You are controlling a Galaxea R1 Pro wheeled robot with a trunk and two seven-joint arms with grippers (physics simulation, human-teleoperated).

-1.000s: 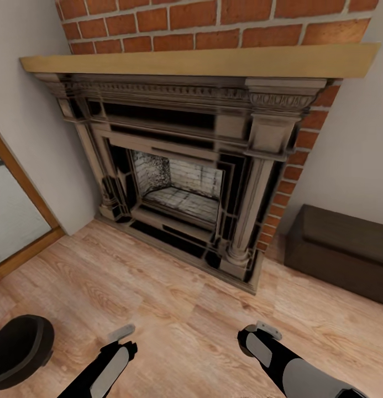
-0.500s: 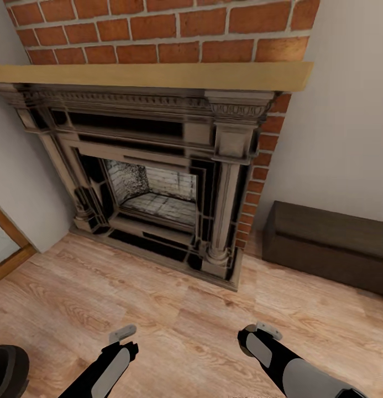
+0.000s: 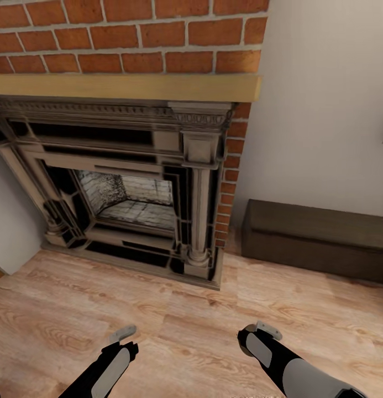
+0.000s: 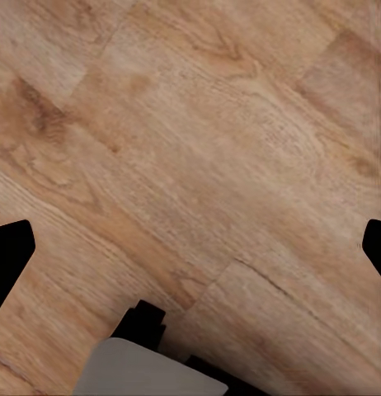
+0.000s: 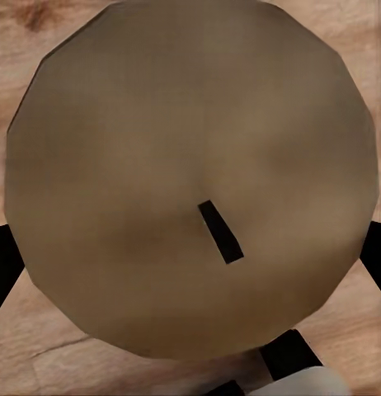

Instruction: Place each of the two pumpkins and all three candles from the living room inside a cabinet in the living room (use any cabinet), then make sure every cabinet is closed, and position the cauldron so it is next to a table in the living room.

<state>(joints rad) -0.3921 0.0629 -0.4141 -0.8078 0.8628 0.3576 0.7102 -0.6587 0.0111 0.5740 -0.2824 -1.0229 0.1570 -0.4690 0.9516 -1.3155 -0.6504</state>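
The fireplace [image 3: 125, 188] is grey-beige stone with black panels, set under a tan wooden mantel [image 3: 125, 87] and red brick [image 3: 125, 33] with pale mortar. The floor [image 3: 185, 331] is light honey-brown wood grain, the cabinet [image 3: 318, 240] dark brown, the wall [image 3: 324, 110] off-white.

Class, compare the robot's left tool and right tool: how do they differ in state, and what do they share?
The left tool has nothing between its fingers, just bare wood floor; the right tool has a candle between its fingers. The left tool's fingers stand free; the right tool's fingers sit against the candle's sides. Both have dark fingers and point down at the wood floor.
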